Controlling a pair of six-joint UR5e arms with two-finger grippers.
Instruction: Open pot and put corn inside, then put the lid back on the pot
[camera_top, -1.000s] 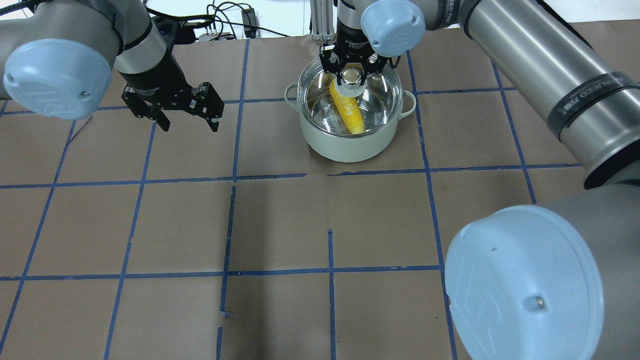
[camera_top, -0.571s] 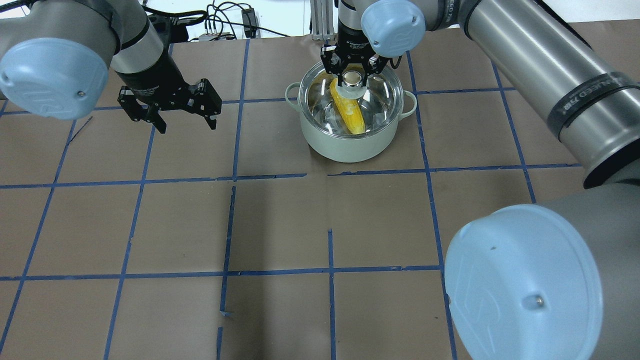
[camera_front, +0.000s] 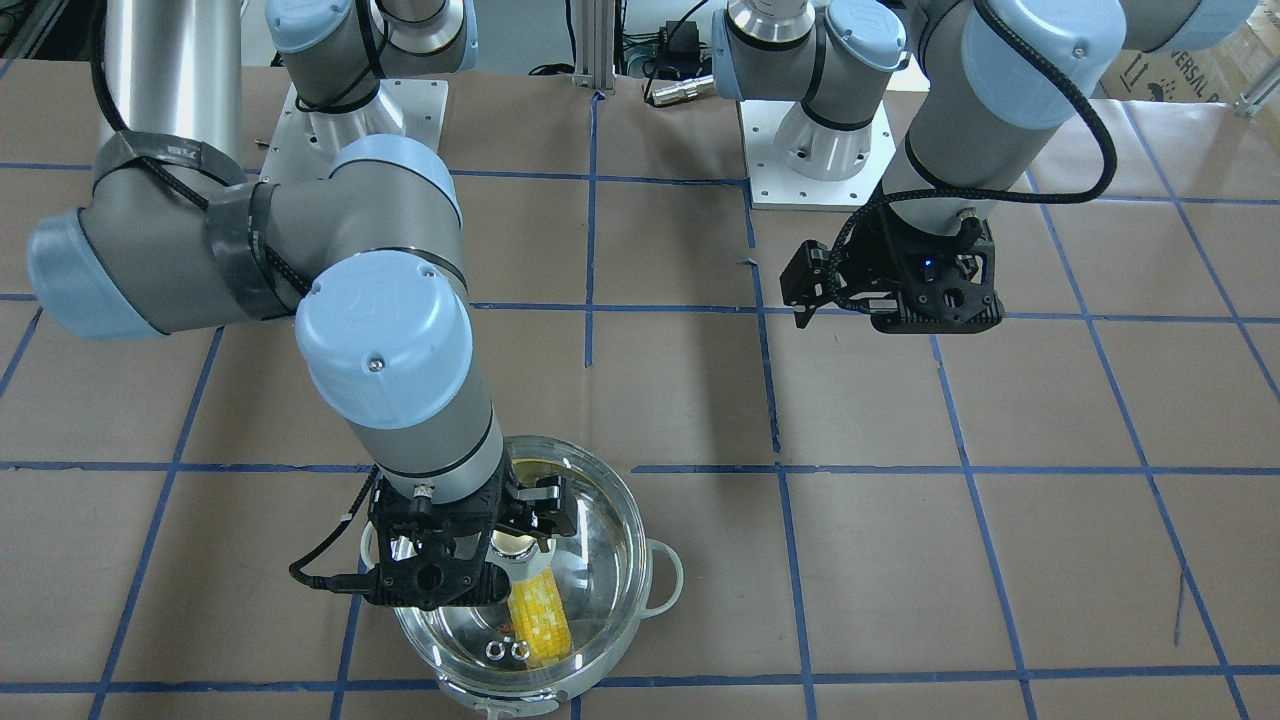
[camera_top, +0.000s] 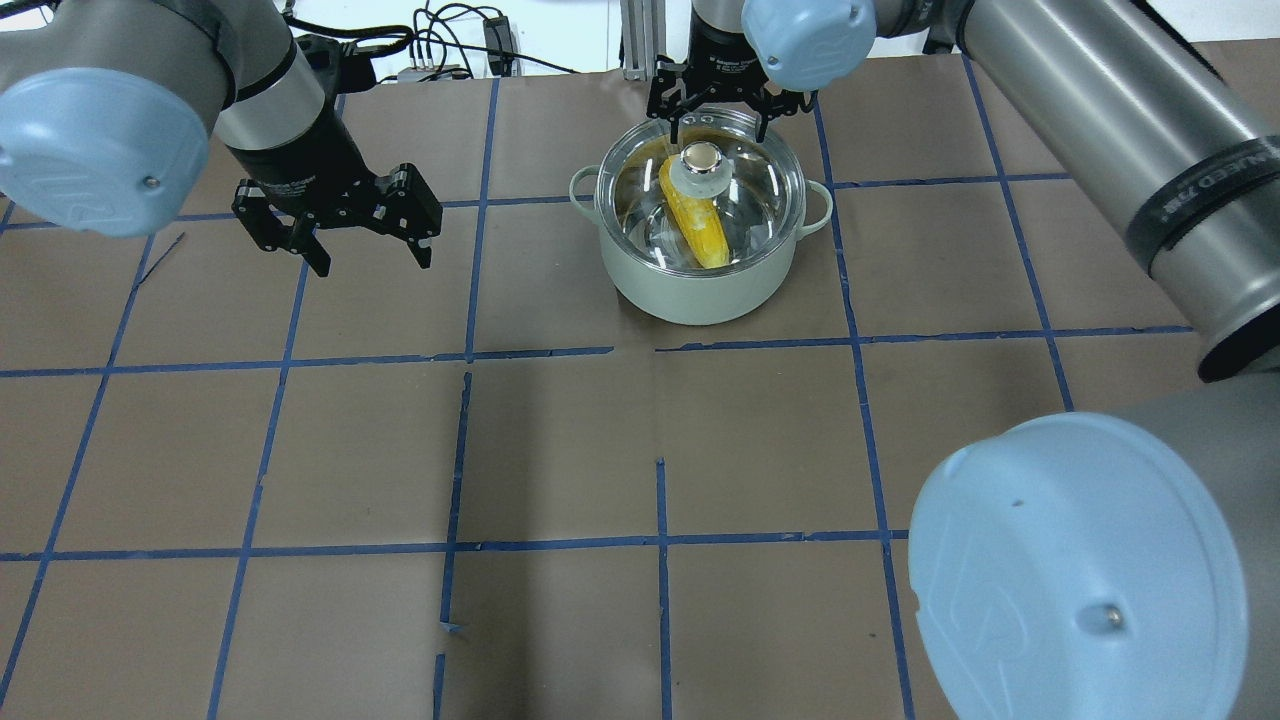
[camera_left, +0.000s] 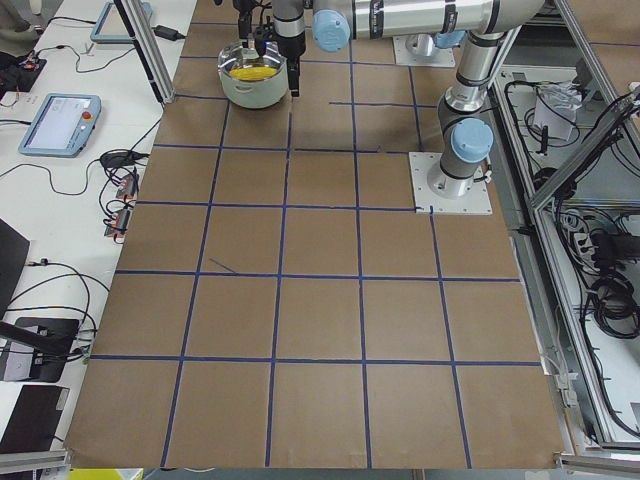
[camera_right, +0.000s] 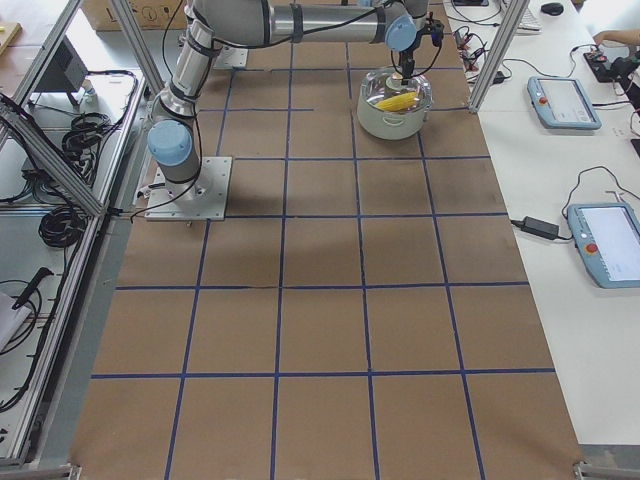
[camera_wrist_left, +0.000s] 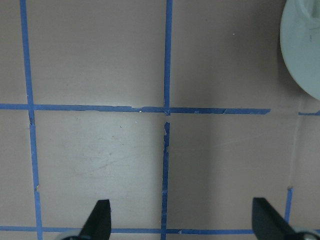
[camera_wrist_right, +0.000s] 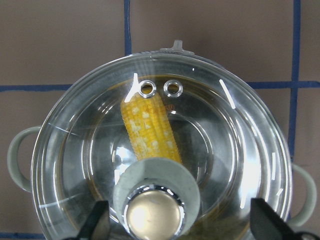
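Observation:
The pot (camera_top: 690, 295) stands at the far middle of the table, pale outside and shiny inside, with two loop handles. The glass lid (camera_top: 762, 192) sits on its rim, knob (camera_top: 700, 165) up. The yellow corn (camera_top: 697, 228) lies inside under the lid and shows through it in the right wrist view (camera_wrist_right: 149, 129). My right gripper (camera_top: 718, 122) is open above the knob, fingers spread to either side and clear of it (camera_wrist_right: 182, 225). My left gripper (camera_top: 372, 262) is open and empty over the table, left of the pot; its wrist view shows the pot's edge (camera_wrist_left: 306, 50).
The table is covered with brown paper (camera_top: 560, 450) marked in blue tape squares. Cables (camera_top: 450, 45) and an aluminium post (camera_top: 635, 40) lie past the far edge behind the pot. The arms' base plates (camera_front: 820, 150) sit on the robot's side.
My right gripper has let go of the lid knob, opened wide and risen above it. The lid stays on the pot. My left gripper has moved slightly farther from the pot.

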